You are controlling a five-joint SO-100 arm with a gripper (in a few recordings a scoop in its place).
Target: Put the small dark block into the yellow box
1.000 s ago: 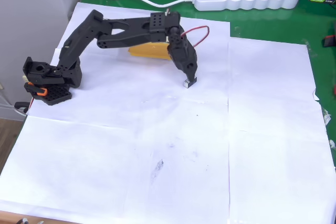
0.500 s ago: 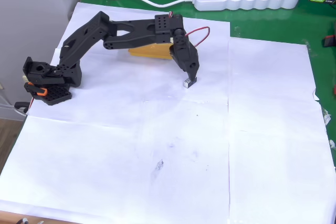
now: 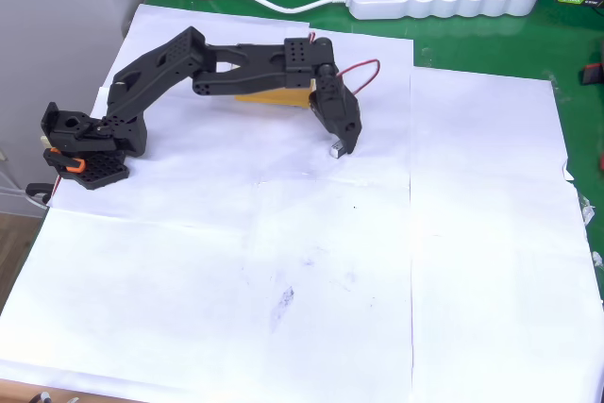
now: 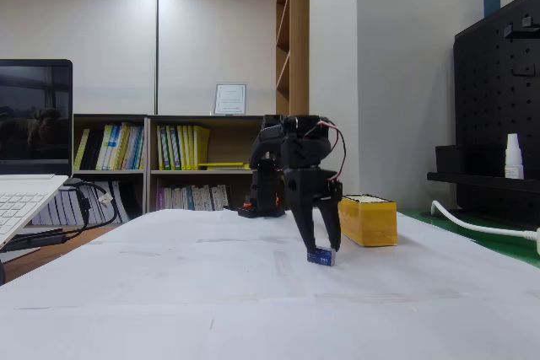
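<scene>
- Overhead view: the tool (image 3: 342,146) points down at the paper-covered tabletop (image 3: 283,271), its fingers open around the small dark block (image 3: 336,149), which sits right at the fingertips with its pale end showing just left of them.
- Overhead view: the yellow box (image 3: 269,97) lies behind the tool, up and to the left of it, mostly hidden under the black arm (image 3: 236,58); block and box are apart.
- Overhead view: against half a second ago the arm is stretched a little further right, the tool's tip is almost where it was, and less of the box shows beneath the arm.
- Overhead view: the block is too small to tell its long axis; its pale face turns down-left.
- Fixed view: the tool (image 4: 324,247) hangs upright, fingers converging on the small dark block (image 4: 320,256), which rests on the tabletop between the open tips.
- Fixed view: the yellow box (image 4: 368,220) stands just right of the tool, resting on the paper, open side up.
- Fixed view: the block lies level, its long side running across the picture.
</scene>
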